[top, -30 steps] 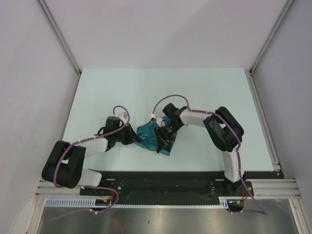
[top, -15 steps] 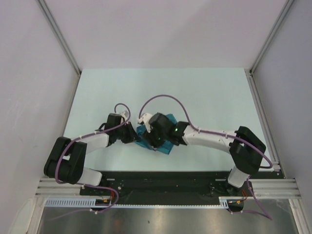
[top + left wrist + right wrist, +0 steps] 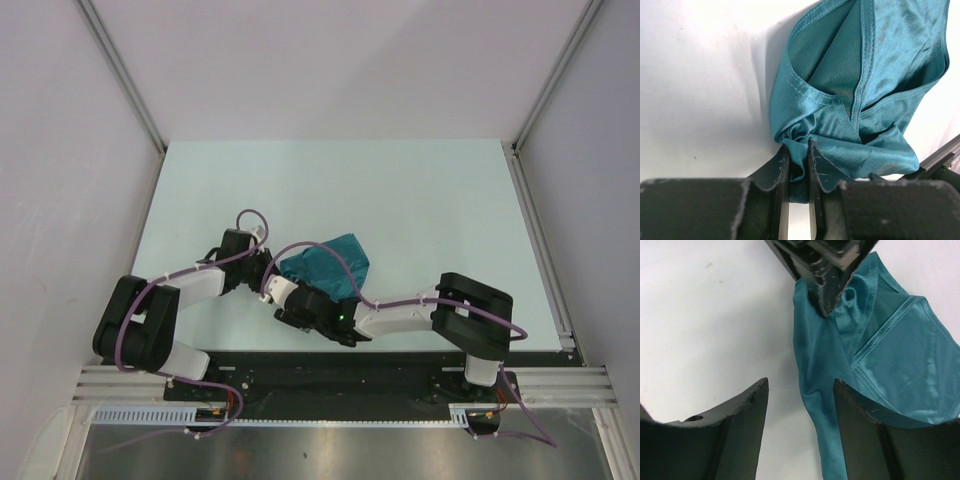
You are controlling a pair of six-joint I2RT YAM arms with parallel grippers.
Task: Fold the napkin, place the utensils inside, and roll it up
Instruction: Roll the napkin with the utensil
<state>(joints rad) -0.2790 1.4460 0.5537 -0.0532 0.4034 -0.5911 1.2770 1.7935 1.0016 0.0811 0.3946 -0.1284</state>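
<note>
The teal napkin (image 3: 332, 262) lies crumpled and partly folded on the table, left of centre. My left gripper (image 3: 271, 273) is at its left corner, shut on a bunched fold of the napkin (image 3: 865, 95); cloth fills the narrow gap at the left gripper (image 3: 798, 146). My right gripper (image 3: 284, 294) sits low at the napkin's near left edge, open. In the right wrist view a hanging strip of napkin (image 3: 825, 405) runs between the spread fingers of the right gripper (image 3: 800, 383) without being pinched, with the left gripper (image 3: 827, 292) just beyond. The utensils are out of view.
The pale table (image 3: 430, 190) stretches behind and to the right of the napkin. The black base rail (image 3: 350, 365) runs along the near edge, just in front of my low right forearm (image 3: 400, 315). Grey walls and metal posts enclose both sides.
My right arm has swung from over the napkin to its near left side, dropping low along the front edge. The napkin now shows uncovered and lies about where it was. The left gripper keeps its hold.
</note>
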